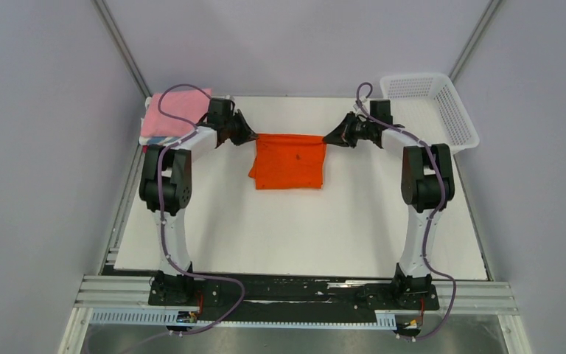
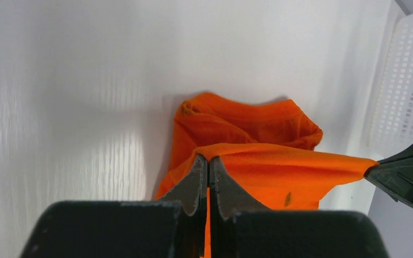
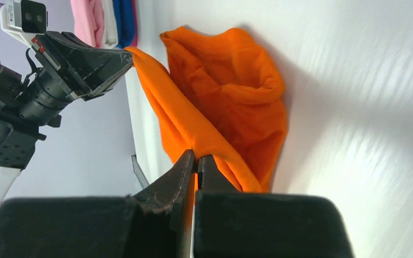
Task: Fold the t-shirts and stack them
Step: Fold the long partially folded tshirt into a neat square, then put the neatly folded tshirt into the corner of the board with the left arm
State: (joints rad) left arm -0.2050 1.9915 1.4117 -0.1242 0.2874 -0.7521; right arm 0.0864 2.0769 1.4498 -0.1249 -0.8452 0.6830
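At the far counter (image 1: 302, 228) edge, left gripper (image 1: 252, 138) and right gripper (image 1: 330, 138) pinch the half-folded orange t-shirt (image 1: 289, 164); other t-shirts (image 1: 173, 112) stacked far-left.

The shirt (image 1: 289, 164) lies on the table (image 1: 302, 228), towards its far middle. The left gripper (image 1: 251, 137) pinches the shirt's far left corner and the right gripper (image 1: 329, 138) its far right corner. The edge is stretched between them, above the rest. A pile (image 1: 175, 110) of shirts sits at the table's far left corner, and the basket (image 1: 463, 122) at its far right.

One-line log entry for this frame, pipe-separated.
phase: folding | left hand: shut on orange t-shirt | right hand: shut on orange t-shirt | cloth: far edge taut between hands, rest on table
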